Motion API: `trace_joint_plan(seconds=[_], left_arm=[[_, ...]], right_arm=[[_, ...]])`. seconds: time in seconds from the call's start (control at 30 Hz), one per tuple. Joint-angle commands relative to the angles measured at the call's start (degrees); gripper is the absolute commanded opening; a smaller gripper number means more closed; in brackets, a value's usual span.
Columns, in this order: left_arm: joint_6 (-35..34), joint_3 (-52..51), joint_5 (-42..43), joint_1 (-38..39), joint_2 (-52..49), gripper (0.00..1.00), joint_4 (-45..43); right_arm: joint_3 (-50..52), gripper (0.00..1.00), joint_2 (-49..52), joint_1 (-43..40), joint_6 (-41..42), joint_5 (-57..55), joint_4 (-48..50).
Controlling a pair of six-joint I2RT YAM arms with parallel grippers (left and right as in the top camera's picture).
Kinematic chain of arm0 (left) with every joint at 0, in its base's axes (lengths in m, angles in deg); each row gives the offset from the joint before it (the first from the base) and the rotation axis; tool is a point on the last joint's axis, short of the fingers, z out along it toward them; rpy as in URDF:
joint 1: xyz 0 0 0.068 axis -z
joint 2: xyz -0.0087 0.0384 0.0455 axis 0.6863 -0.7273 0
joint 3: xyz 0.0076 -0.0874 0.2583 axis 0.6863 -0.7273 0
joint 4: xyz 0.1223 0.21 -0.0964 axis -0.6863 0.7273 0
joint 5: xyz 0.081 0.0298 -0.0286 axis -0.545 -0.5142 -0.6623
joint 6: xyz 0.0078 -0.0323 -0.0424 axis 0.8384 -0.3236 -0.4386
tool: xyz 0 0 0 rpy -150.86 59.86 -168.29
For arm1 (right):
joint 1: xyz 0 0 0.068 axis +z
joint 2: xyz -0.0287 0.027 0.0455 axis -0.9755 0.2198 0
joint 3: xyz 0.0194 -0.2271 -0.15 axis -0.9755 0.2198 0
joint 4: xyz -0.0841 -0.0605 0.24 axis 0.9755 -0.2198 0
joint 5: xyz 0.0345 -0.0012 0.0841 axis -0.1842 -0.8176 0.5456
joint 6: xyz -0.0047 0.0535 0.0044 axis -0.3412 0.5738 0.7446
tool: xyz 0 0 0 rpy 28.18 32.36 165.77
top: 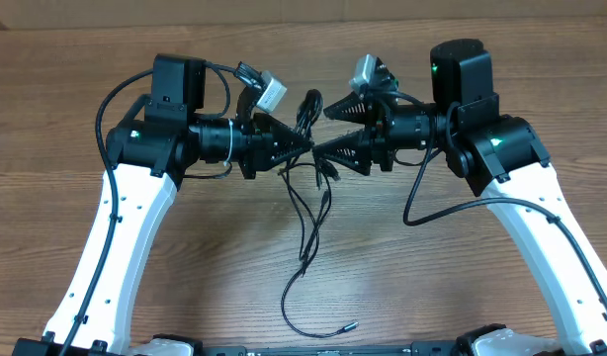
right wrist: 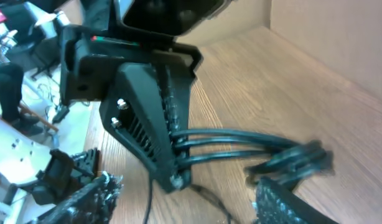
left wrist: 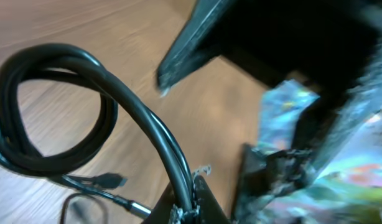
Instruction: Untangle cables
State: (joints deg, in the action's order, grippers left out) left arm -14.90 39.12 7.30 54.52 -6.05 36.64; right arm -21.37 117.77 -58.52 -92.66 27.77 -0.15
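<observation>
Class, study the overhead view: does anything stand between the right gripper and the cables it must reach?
Nothing visible does. The right gripper stands open directly beside the cables, which the left gripper pinches shut from the opposite side.

Two robot arms: left arm (top: 126,227), right arm (top: 541,218). Two grippers, one per arm, each with two fingers: left gripper (top: 303,148), right gripper (top: 325,130). One wooden table (top: 66,59). One tangle of thin black cables (top: 305,222); from overhead the strands cannot be counted, while the right wrist view shows three side by side. More than one free plug (top: 350,323).
</observation>
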Motion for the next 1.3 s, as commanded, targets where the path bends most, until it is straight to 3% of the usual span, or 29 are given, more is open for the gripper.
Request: trace_joint_plan(seconds=[0.0, 0.27, 0.3, 0.4, 0.43, 0.53, 0.63, 0.73, 0.87, 1.0, 1.07, 1.13, 1.27], left_arm=[[8.4, 0.9, -9.0, 0.3, -0.1, 0.04, 0.8], [24.7, 0.9, -12.1, 3.1, 0.1, 0.04, 0.8], [29.8, 0.9, -12.8, 5.3, 0.3, 0.04, 0.8], [36.3, 0.9, -18.6, 9.6, 0.3, 0.04, 0.2], [37.0, 0.9, -24.6, 11.8, 0.3, 0.04, -0.7], [36.8, 0.9, -35.2, 15.8, 0.3, 0.04, -3.0], [33.7, 0.9, -42.8, 18.7, 0.3, 0.04, -6.6], [29.7, 0.9, -44.9, 19.0, 0.3, 0.04, -9.5], [29.4, 0.9, -44.9, 19.0, 0.3, 0.04, -10.6], [29.5, 0.9, -44.9, 19.2, 0.3, 0.04, -10.4], [29.5, 0.9, -44.4, 19.2, 0.3, 0.04, -10.4], [29.5, 0.9, -43.0, 19.2, 0.3, 0.04, -10.5], [28.2, 0.9, -43.1, 19.2, 0.3, 0.04, -11.7]], right_arm=[[-0.5, 0.74, -0.5, -0.7, 14.0, -9.2, -0.4], [-0.5, 0.73, -0.5, -4.5, 42.2, -12.4, -1.9], [-0.5, 0.73, -0.5, -5.1, 48.0, -11.4, -2.7], [-0.5, 0.73, -0.5, -5.4, 51.5, -9.4, -2.8], [-0.5, 0.72, -0.5, -5.4, 52.5, -9.4, -2.8], [-0.5, 0.70, -0.5, -5.4, 52.5, -9.4, -2.8], [-0.5, 0.61, -0.5, -5.4, 54.0, -9.4, -3.3], [-0.5, 0.56, -0.5, -5.4, 54.0, -10.4, -4.5], [-0.5, 0.55, -0.5, -5.4, 54.0, -13.1, -6.5], [-0.5, 0.31, -0.5, -5.4, 54.0, -13.2, -6.5], [-0.5, 0.26, -0.5, -5.4, 53.9, -14.2, -6.5], [-0.5, 0.26, -0.5, -5.4, 53.8, -14.8, -6.8], [-0.5, 0.38, -0.5, -5.4, 53.8, -18.6, -10.1]])
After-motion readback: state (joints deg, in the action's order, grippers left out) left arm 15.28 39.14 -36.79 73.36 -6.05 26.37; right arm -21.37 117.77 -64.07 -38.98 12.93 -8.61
